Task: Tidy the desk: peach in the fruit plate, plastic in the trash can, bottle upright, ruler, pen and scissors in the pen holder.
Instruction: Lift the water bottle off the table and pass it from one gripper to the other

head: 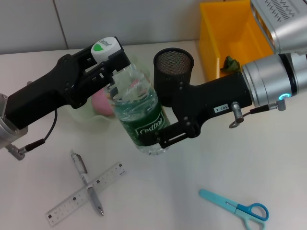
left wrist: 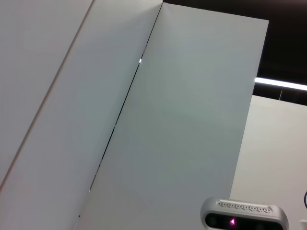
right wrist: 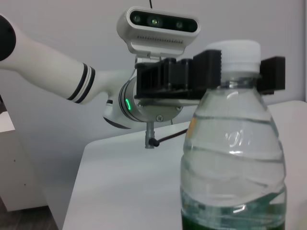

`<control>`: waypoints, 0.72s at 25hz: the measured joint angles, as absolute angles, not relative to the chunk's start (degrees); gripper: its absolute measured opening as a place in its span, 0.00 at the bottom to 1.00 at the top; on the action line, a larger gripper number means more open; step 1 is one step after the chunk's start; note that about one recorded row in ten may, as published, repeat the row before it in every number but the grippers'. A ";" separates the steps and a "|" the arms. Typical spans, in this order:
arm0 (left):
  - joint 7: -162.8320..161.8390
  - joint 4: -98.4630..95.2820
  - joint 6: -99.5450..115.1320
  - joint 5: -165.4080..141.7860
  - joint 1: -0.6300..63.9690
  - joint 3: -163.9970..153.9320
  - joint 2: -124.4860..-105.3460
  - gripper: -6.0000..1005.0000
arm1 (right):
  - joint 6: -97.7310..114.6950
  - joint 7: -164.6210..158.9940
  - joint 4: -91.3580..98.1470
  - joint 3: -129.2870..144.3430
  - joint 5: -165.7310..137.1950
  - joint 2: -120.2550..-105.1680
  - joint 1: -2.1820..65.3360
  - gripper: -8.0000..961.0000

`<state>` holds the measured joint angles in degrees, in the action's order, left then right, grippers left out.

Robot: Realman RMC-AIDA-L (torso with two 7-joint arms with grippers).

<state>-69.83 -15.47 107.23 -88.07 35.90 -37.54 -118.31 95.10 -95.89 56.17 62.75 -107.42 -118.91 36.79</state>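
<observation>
Clear plastic bottle, green label with white script only partly legible, perhaps "C'estbon"; white cap visible in the head view between the left gripper's fingers, which carries a green leaf-shaped mark. Bottle stands roughly upright, slightly tilted, held by the left arm. Left gripper: black fingers clamped on either side of the neck just under the cap, as the right wrist view shows. Right gripper: fingers open around the lower body over the label; the far finger is hidden behind the bottle. Small white tag on the right arm, print too small to read.

Pen holder, black mesh, just behind the right gripper, touching or nearly touching the bottle; lower part hidden by the arm. Peach, pink, in the pale fruit plate directly below the left gripper, both largely covered by that arm and the bottle. Trash can, yellow, beyond the right wrist, cut off at the frame top; a green crumpled item lies inside, identity unclear.

Pen, silver, crossing over the clear ruler, well in front of the left gripper; ruler markings unreadable. Scissors, blue handles partly cut off at the frame edge, well in front of the right gripper. Left wrist view shows blank wall panels and the other arm's wrist camera at the bottom edge.
</observation>
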 joint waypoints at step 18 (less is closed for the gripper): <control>-71.22 -16.83 107.65 -87.88 35.57 -36.96 -118.21 0.44 | 94.97 -95.83 54.17 62.76 -109.24 -118.91 36.69 0.80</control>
